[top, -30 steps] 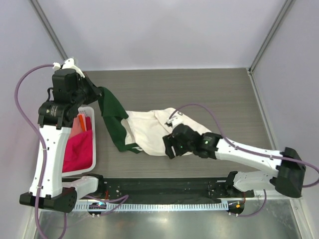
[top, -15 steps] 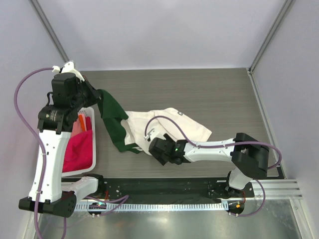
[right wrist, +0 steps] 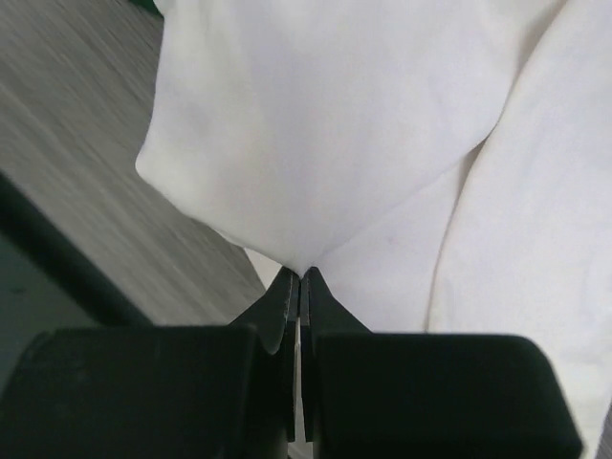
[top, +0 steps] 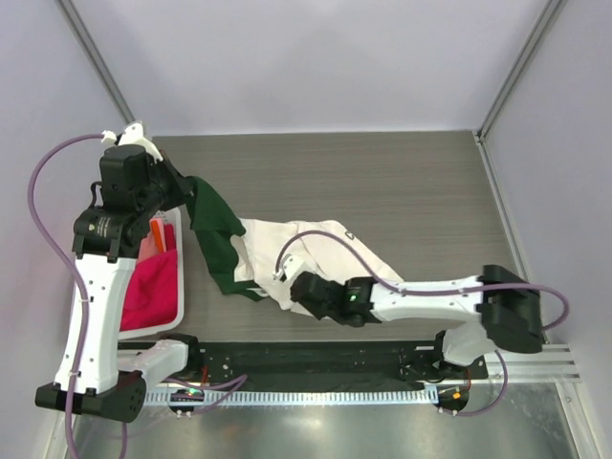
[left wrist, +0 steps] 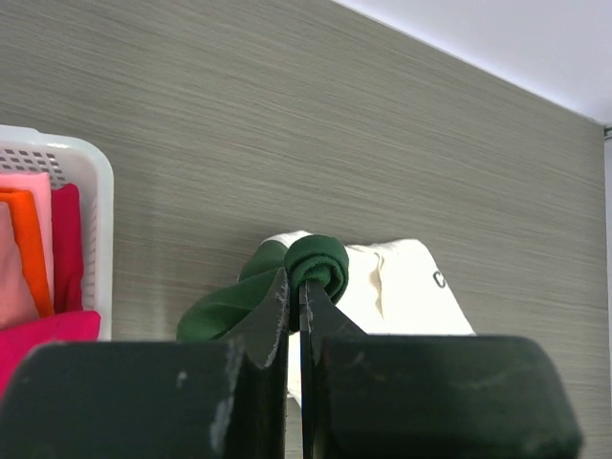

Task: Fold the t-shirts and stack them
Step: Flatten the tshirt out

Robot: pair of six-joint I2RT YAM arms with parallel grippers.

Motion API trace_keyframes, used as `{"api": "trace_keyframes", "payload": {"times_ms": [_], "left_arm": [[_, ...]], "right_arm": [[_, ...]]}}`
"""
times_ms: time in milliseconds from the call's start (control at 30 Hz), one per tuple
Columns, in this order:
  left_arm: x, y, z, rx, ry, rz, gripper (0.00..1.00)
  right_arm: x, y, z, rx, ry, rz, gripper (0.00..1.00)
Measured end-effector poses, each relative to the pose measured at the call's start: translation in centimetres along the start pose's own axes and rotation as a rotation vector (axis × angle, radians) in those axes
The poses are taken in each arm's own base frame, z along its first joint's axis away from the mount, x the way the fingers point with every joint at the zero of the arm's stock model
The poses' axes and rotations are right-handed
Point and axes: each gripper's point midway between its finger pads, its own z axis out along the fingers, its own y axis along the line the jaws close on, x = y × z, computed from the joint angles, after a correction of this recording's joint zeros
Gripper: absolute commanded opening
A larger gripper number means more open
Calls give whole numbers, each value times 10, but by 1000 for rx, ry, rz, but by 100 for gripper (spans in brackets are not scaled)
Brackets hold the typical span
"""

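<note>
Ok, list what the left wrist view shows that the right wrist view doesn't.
Left wrist only: the white basket holding colourful shirts, and the left gripper shut on green fabric. Right wrist only: the right gripper pinching a fold of the cream shirt, plus a dark strip beside the wood. Both: the cream shirt and the grey wood table.

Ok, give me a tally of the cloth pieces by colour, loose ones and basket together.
Cream shirt: 1, on the table, pinched by the right gripper, its dark green part held by the left gripper
Magenta cloth: 1, in the basket
Salmon-pink cloth: 1, in the basket
Orange cloth: 1, in the basket
Total: 4 showing; folds in the basket may hide more.
</note>
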Motion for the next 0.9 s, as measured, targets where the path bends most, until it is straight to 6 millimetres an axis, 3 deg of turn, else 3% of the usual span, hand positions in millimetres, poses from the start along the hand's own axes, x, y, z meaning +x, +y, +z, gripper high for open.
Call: {"api": "trace_keyframes", "payload": {"times_ms": [67,133,167,200,233,267,333,400,500,533,633,733,833,900], "left_arm": [[0,0,-1,2,-2,0,0],[0,0,-1,3,-2,-1,0],[0,-1,-1,4,-2,-2,0],[0,-1,0,5,-2,-4,0],[0,-2,1,9,-4,-7,0],[0,-2,2,12,-5,-10,0],[2,-5,8,27,0,-19,0],[7,-8,15,41,21,-32,0],[16,-9,31,45,62,-37,0],[19,-8,36,43,74,-37,0],[27,-5,51,29,104,-36,0],[36,1,60,12,121,-34,0],[43,9,68,-15,120,-29,0],[49,15,72,-36,124,-26,0]], "right_arm": [[-19,-4,-20,-48,-68,60,1],[-41,-23,-35,-89,-137,158,1],[-50,-40,-39,-98,-166,228,7],[-56,-63,-39,-81,-184,296,24],[-58,-84,-35,-68,-191,363,59],[-59,-107,-29,-44,-190,433,70],[-47,-151,-9,30,-139,541,75],[-33,-166,15,60,-62,592,75],[-14,-150,28,25,17,604,71],[-10,-144,26,12,25,604,65],[-12,-127,9,-45,-14,586,55],[-30,-105,-19,-102,-106,525,47],[-49,-81,-34,-161,-167,468,53],[-53,-64,-32,-185,-157,443,57]]}}
